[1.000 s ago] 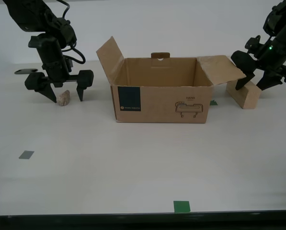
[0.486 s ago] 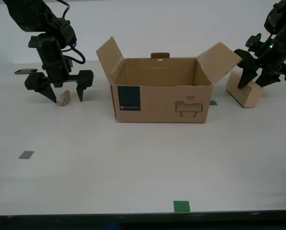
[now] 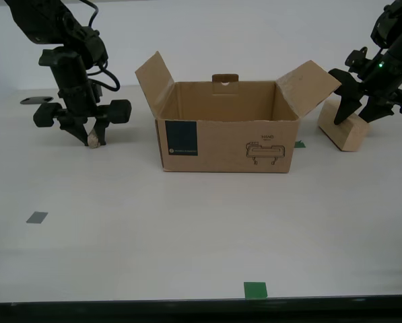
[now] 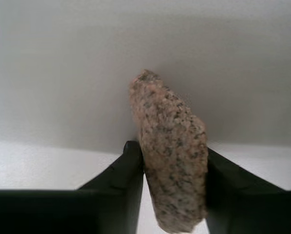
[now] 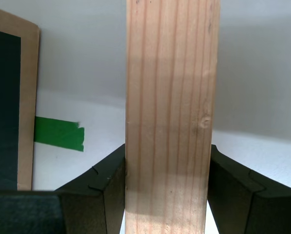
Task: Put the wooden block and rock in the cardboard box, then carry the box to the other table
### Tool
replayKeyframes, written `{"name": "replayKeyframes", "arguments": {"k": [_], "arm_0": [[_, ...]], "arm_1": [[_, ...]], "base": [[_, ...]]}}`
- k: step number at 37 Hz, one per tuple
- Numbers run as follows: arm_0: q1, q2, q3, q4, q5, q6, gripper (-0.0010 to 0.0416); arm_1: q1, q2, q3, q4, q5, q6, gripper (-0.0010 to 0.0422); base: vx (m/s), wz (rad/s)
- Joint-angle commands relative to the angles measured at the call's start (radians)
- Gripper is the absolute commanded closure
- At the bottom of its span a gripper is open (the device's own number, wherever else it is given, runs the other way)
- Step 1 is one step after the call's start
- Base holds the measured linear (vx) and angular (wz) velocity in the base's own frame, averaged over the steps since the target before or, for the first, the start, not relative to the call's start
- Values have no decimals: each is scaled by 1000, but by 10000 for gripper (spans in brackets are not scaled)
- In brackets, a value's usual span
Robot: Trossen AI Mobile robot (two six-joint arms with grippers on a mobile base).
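The cardboard box (image 3: pixel 227 138) stands open in the middle of the table, flaps up. At the exterior view's left my second gripper (image 3: pixel 93 141) points down, shut on the small pinkish rock (image 3: pixel 91 139), which rests on the table. The second wrist view shows the rock (image 4: pixel 172 151) pinched between both fingers of that gripper (image 4: pixel 172 161). At the exterior view's right my first gripper (image 3: pixel 353 120) is shut on the pale wooden block (image 3: pixel 345 132), which sits tilted on the table beside the box. In the first wrist view the block (image 5: pixel 169 122) fills the gap of my first gripper (image 5: pixel 167 161). The other table is out of view.
A dark oval hole (image 3: pixel 36 101) lies in the table behind the second arm. Tape marks dot the surface: green (image 3: pixel 256 290) at the front edge, grey (image 3: pixel 37 217) at the exterior view's left, green (image 3: pixel 299 144) beside the box. A plain wall stands behind.
My second gripper's fingers have come together onto the rock. The box flap near the block swung up, and my first gripper settled onto the block.
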Motion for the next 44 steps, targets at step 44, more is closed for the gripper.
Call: {"name": "replayKeyframes", "arguments": {"k": [44], "arm_0": [[2, -365, 5, -63, -9, 75, 407]], "arm_1": [[-2, -338, 4, -45, 81, 79, 413]], "base": [[0, 0]]}}
